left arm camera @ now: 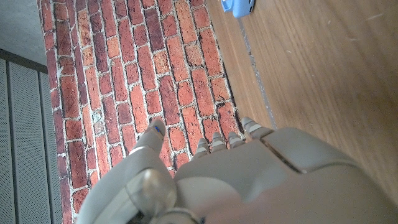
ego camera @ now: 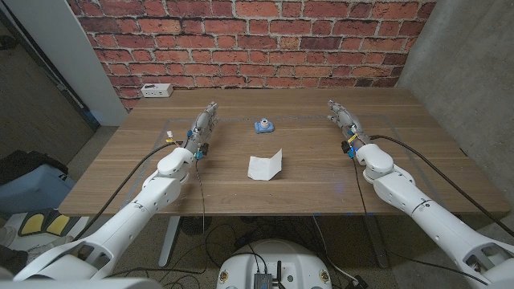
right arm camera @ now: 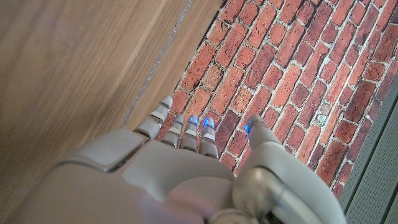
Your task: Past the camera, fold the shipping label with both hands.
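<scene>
A white shipping label (ego camera: 265,165) lies near the middle of the wooden counter (ego camera: 120,172), between the two arms and touched by neither. It is a small sheet of paper, already creased: the larger part lies flat, while the right corner stands up off the wood in a raised flap. Its long axis runs roughly side to side across the counter, tilted a little so the right end sits farther from the robot than the left end. The raised corner points up and toward the brick wall (ego camera: 265,40).

Beyond the label, closer to the wall, sits a small blue camera (ego camera: 263,125), well apart from the paper. In the left wrist view the same blue object (left arm camera: 239,7) shows at the counter's far edge.

The left robot hand (ego camera: 203,128) is above the counter to the left of the label, fingers straight and pointing toward the wall, holding nothing. In its own wrist view the left robot hand (left arm camera: 236,180) shows extended fingers side by side.

The right robot hand (ego camera: 343,120) mirrors it on the right side, fingers stretched out and empty. The right wrist view shows it (right arm camera: 180,174) with fingers straight, thumb apart.

A white power strip (ego camera: 156,91) is on the counter by the wall.
</scene>
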### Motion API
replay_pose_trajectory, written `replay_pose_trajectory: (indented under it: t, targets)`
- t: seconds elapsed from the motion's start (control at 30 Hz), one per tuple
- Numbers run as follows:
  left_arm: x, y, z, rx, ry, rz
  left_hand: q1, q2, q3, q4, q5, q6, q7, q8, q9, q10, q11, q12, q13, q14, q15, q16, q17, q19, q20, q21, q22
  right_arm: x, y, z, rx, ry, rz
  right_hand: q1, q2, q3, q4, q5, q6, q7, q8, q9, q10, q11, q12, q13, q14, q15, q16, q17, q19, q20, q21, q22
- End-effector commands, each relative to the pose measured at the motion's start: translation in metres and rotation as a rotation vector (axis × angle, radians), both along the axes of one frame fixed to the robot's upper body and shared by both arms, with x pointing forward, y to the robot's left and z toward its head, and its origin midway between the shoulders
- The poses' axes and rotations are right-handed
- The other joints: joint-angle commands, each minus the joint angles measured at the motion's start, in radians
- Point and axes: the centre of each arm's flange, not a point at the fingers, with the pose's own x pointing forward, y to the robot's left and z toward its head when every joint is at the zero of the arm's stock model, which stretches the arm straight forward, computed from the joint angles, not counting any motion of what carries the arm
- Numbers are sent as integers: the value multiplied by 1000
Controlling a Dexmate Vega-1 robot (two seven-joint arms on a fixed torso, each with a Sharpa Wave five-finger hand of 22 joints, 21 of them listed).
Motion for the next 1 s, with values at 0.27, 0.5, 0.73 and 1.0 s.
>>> replay_pose_trajectory:
  t: [0.27,0.5,0.73,1.0]
  targets:
    - [-1,-5,-1,10,7,-5,2,4,1,0,5,-1,-10,6,2,-9,2,5,1,-18,-9,6,4,-6,-1,6,3,-21,15,5,-189,-18,-108,0,1,-4,1,1,19,0,6,4,15,7,7,2,13,4,6,1,15,3,7,3]
    - [-2,-7,-2,11,11,-10,2,6,1,0,5,0,-8,6,2,-8,4,6,1,-16,-9,6,4,-6,2,7,3,-29,21,9,-253,-29,-146,2,2,-4,0,1,22,-4,6,4,16,7,7,2,13,5,5,1,15,4,7,3]
    - [-2,-9,-3,12,13,-14,1,6,1,0,5,0,-9,6,2,-8,5,7,1,-16,-8,7,4,-6,3,8,3,-34,26,10,-297,-46,-160,5,3,-4,-2,2,23,-6,5,4,16,5,7,2,15,4,6,0,15,3,7,3]
    - [-2,-10,-4,14,16,-15,1,6,0,-1,5,0,-10,6,2,-9,5,7,1,-16,-9,6,4,-6,3,9,3,-43,35,13,-354,-70,-186,8,5,-3,-3,2,27,-9,5,4,21,8,8,1,19,-1,6,-1,16,3,7,3]
